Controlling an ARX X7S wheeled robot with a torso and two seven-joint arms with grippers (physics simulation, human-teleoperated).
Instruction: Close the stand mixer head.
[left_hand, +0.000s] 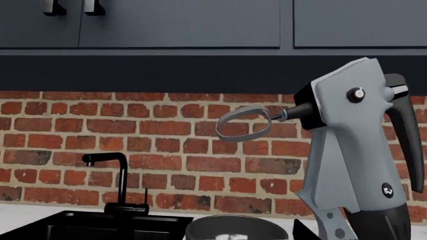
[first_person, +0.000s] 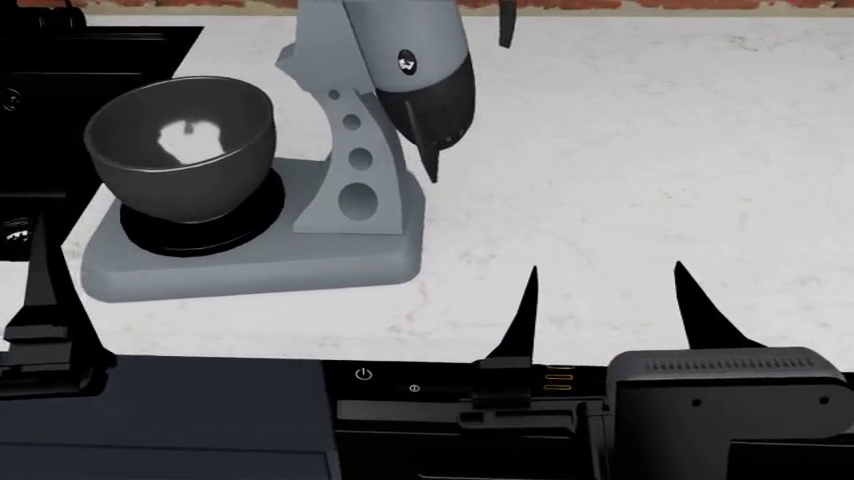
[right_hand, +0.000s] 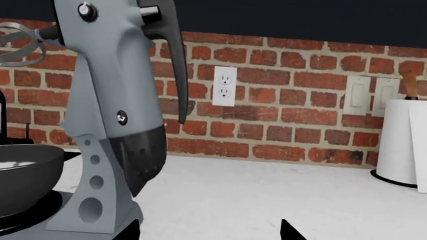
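We held our right gripper (first_person: 605, 300) spread wide and empty, low over the white counter (first_person: 641, 160). Our left gripper (first_person: 47, 310) showed one dark finger; its spread we could not tell. The stand mixer head (left_hand: 347, 145) stood tilted up to the right of the bowl (first_person: 180, 145), whisk (left_hand: 243, 122) raised.

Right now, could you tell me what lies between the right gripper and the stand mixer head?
In the head view, only bare white countertop separates the right gripper from the raised stand mixer head; nothing stands between them.
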